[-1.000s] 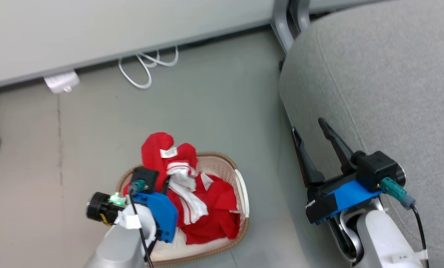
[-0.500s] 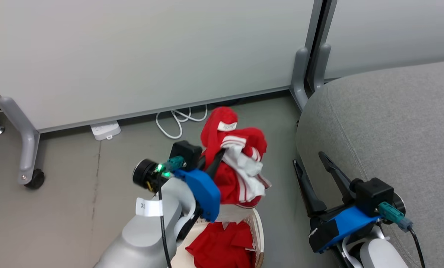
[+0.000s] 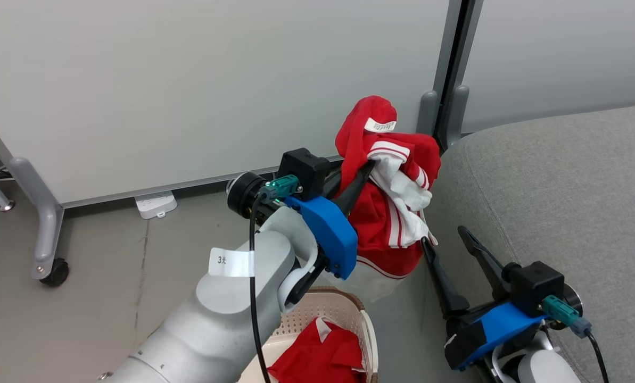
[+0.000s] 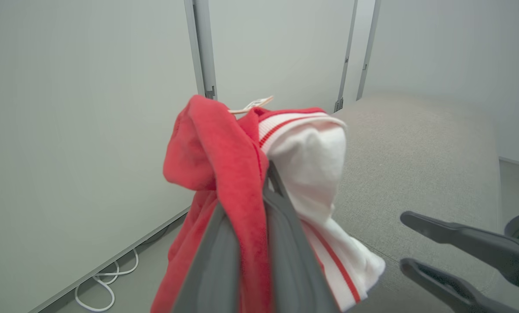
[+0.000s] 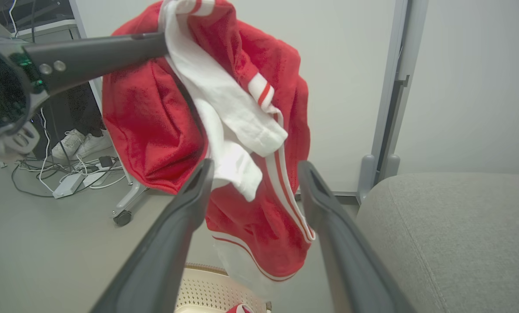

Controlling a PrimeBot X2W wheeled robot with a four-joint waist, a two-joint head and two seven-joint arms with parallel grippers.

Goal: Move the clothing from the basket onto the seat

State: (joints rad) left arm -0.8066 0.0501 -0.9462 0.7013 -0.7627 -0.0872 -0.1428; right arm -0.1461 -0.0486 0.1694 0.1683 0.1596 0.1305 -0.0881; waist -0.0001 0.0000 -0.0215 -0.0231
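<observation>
My left gripper (image 3: 368, 167) is shut on the red garment with white panels and stripes (image 3: 392, 213), which hangs in the air clear of the basket (image 3: 368, 330), beside the seat's rounded corner. The left wrist view has the fabric (image 4: 211, 143) bunched over my closed fingers (image 4: 281, 217). A red garment (image 3: 317, 356) with some white on it lies in the basket. The light-grey seat (image 3: 562, 186) spreads to the right. My right gripper (image 3: 445, 238) stands open and holds nothing, by the seat's front edge just below the hanging garment (image 5: 155, 121).
White partition panels stand behind, on grey posts with a caster (image 3: 56, 271). A white power strip (image 3: 156, 204) lies on the floor at the wall. Cables (image 5: 68, 184) and a person's white shoes (image 5: 74, 143) are behind the panel at the left.
My left gripper has lifted the striped garment out of the basket, up and rightward to the seat's corner. The head camera has tilted up. The right gripper has stayed open in place.
</observation>
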